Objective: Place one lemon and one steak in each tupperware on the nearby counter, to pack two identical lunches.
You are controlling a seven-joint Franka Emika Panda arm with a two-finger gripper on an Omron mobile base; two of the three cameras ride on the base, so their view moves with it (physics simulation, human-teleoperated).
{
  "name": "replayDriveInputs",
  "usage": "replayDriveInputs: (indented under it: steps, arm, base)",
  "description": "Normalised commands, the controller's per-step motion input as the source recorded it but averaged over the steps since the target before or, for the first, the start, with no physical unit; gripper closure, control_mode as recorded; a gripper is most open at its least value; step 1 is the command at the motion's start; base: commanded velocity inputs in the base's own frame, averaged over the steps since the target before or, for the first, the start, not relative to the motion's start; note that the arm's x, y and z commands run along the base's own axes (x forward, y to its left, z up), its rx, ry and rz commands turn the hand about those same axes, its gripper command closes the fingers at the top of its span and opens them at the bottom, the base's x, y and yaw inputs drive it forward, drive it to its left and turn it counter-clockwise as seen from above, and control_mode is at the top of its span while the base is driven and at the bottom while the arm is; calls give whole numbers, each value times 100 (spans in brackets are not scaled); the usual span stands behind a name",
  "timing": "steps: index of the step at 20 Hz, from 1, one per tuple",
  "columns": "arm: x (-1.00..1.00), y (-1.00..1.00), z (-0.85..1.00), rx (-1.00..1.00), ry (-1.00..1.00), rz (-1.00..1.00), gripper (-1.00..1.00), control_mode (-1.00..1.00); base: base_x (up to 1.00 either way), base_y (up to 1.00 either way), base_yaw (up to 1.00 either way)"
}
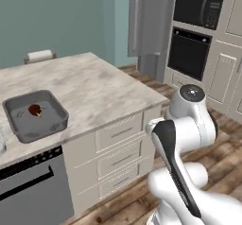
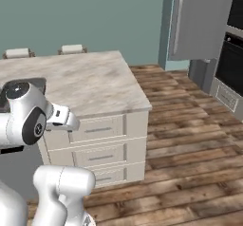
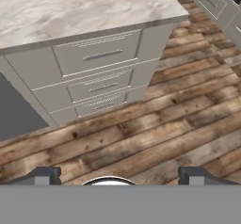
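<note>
My claw (image 3: 120,175) is wide open and it holds nothing. Its two dark tips (image 3: 43,175) stand far apart at the bottom of my hand view. Between them I see the brown wood floor (image 3: 155,124). My claw hangs over the floor, out in front of the counter (image 1: 85,87), not over its top.

The counter is pale marble with grey lines in it. Under its top are three light grey drawers (image 3: 101,79), one above the other, each with a thin handle. A dark panel (image 1: 33,186) sits beside the drawers.

On the counter, near its front edge, sits the dark grey tray (image 1: 35,115). It is deep and open at the top. A steak (image 1: 34,109) lies inside it, near the middle. It is small and brown-red. I cannot see a lemon in that tray. The tray is well apart from my claw.

Behind the far edge of the counter there is a white stool back. In the right base view I see two pale stool backs along that far edge.

My white arm (image 1: 184,139) rises next to the drawers. Past the counter there is a tall grey fridge (image 1: 149,21) and a black oven (image 1: 189,53) in the wall, with a microwave (image 1: 198,7) above it. The wall behind is blue-green.
</note>
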Motion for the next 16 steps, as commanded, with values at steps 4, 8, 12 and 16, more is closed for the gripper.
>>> replayDriveInputs:
  steps: [4,8,12,16]
  arm:
    - [0,0,0,0,0,0,-100,100]
    - [0,0,0,0,0,0,-100,100]
    - [0,0,0,0,0,0,-100,100]
    - [0,0,0,0,0,0,-100,100]
  base:
    - [57,-100,0]
    - [87,-100,1]
    - [100,-100,16]
    - [100,-100,27]
